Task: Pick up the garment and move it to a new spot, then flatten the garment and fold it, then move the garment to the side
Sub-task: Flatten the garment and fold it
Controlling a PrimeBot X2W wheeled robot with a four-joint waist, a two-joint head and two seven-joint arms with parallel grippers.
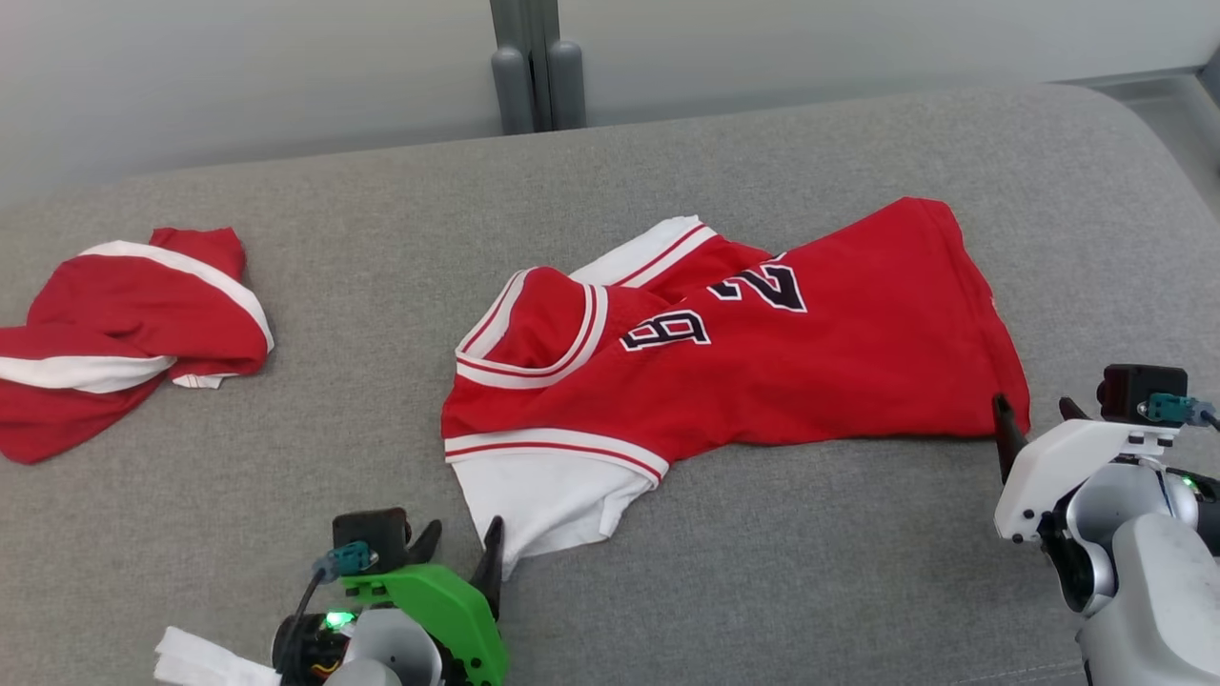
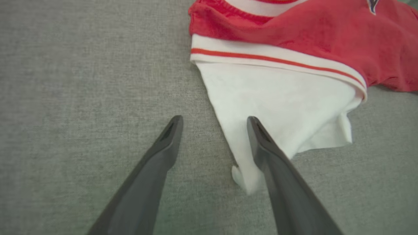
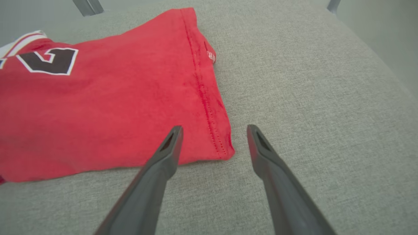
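Observation:
A red jersey, the garment (image 1: 762, 362), lies crumpled across the middle of the grey cushion, with dark numbers and white-and-red trim. Its white sleeve (image 2: 277, 104) points toward my left gripper (image 1: 465, 534), which stands open. In the left wrist view the left gripper (image 2: 214, 120) has its right finger over the sleeve's tip, its left finger over bare fabric. My right gripper (image 1: 1034, 410) is open at the garment's near right hem corner. In the right wrist view that corner (image 3: 225, 150) lies between the open fingers of the right gripper (image 3: 214, 129), nothing gripped.
A second red-and-white garment (image 1: 124, 333) lies bunched at the far left. The grey cushion (image 1: 381, 238) curves away at its back right corner (image 1: 1134, 124). Two grey posts (image 1: 538, 67) stand behind its back edge.

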